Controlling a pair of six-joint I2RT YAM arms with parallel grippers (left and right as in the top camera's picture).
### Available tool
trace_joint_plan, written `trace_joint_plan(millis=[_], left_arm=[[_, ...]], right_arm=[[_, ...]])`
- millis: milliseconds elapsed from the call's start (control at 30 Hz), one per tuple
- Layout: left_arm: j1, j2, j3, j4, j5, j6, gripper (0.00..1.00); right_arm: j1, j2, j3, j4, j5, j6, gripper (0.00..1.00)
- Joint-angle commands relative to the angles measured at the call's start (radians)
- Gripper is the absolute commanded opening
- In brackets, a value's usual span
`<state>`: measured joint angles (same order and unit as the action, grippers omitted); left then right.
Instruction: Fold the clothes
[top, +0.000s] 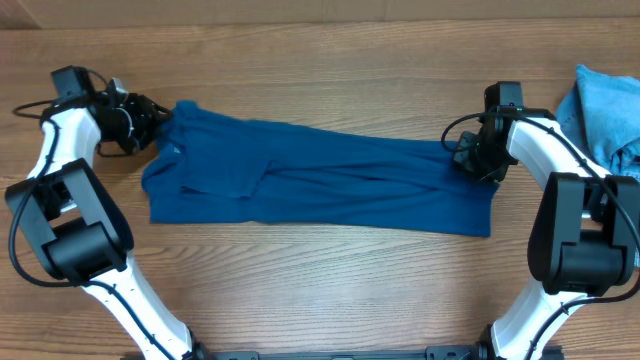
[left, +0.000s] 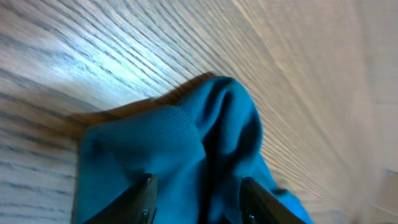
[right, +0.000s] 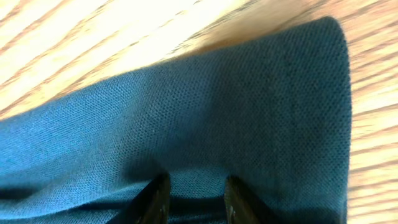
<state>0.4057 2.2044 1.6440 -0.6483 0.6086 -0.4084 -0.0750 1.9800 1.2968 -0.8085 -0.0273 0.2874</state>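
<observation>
the large plain deep-blue knit shirt (top: 330, 185) lies drawn out in a long, narrow band across the middle of the wooden desk (top: 320, 290), one end near the desk's left edge and the other towards its right edge, with a few soft creases running along its length. it looks already folded lengthwise, so the step in hand is likely the end of that lay-down, each arm setting its end on the wood. the left gripper (top: 158, 120) sits at the shirt's far-left corner, its arm bent back from the near-left corner of the desk and the wrist turned in towards the cloth; in its wrist view the two dark fingers (left: 144, 200) stand well apart, with a humped fold of the fabric lying loosely between them, not pinched. the right gripper (top: 464, 157) sits low on the shirt's far-right corner, its arm reaching in from the near-right corner; its fingers (right: 152, 198) show a narrower gap with the knit running between them, and i cannot tell whether they grip it or merely straddle it. a crumpled light-blue cloth (top: 606, 108) lies apart at the desk's right edge. the next move probably calls for both arms to lift clear, then take one end and carry it over the other to halve the band.
</observation>
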Motion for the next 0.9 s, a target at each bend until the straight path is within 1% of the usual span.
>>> trace_joint_plan(millis=[0, 67, 167, 267, 333, 400, 433, 533, 600, 700, 800, 867], left_arm=[[0.020, -0.056, 0.014, -0.017, 0.180, 0.051, 0.45], [0.018, -0.089, 0.015, -0.026, 0.182, 0.089, 0.46], [0.009, -0.156, 0.015, -0.043, 0.187, 0.148, 0.48], [-0.015, -0.232, 0.014, -0.101, 0.189, 0.217, 0.50], [-0.058, -0.284, 0.014, -0.179, 0.162, 0.294, 0.50], [-0.117, -0.315, 0.015, -0.258, 0.060, 0.365, 0.50], [-0.161, -0.323, 0.014, -0.307, -0.040, 0.386, 0.50], [-0.271, -0.316, 0.011, -0.396, -0.277, 0.387, 0.50], [-0.344, -0.303, 0.008, -0.426, -0.372, 0.387, 0.50], [-0.428, -0.275, 0.006, -0.419, -0.481, 0.386, 0.55], [-0.449, -0.233, 0.006, -0.404, -0.502, 0.386, 0.55], [-0.450, -0.187, 0.006, -0.401, -0.524, 0.387, 0.54]], right_arm=[[-0.033, 0.040, 0.039, -0.021, 0.139, -0.005, 0.35], [-0.033, 0.012, 0.087, -0.031, 0.141, -0.028, 0.39], [-0.033, -0.027, 0.164, -0.048, 0.128, -0.030, 0.43], [-0.033, -0.053, 0.235, -0.080, 0.026, -0.067, 0.45], [-0.032, -0.061, 0.254, -0.103, -0.063, -0.075, 0.46], [-0.028, -0.061, 0.254, -0.142, -0.191, -0.076, 0.47], [-0.024, -0.058, 0.254, -0.161, -0.214, -0.076, 0.47], [-0.018, -0.058, 0.254, -0.197, -0.219, -0.076, 0.47], [-0.018, -0.058, 0.254, -0.217, -0.223, -0.076, 0.47], [-0.018, -0.079, 0.254, -0.240, -0.246, -0.089, 0.46], [-0.018, -0.137, 0.256, -0.238, -0.289, -0.121, 0.46], [-0.018, -0.202, 0.258, -0.233, -0.301, -0.132, 0.47]])
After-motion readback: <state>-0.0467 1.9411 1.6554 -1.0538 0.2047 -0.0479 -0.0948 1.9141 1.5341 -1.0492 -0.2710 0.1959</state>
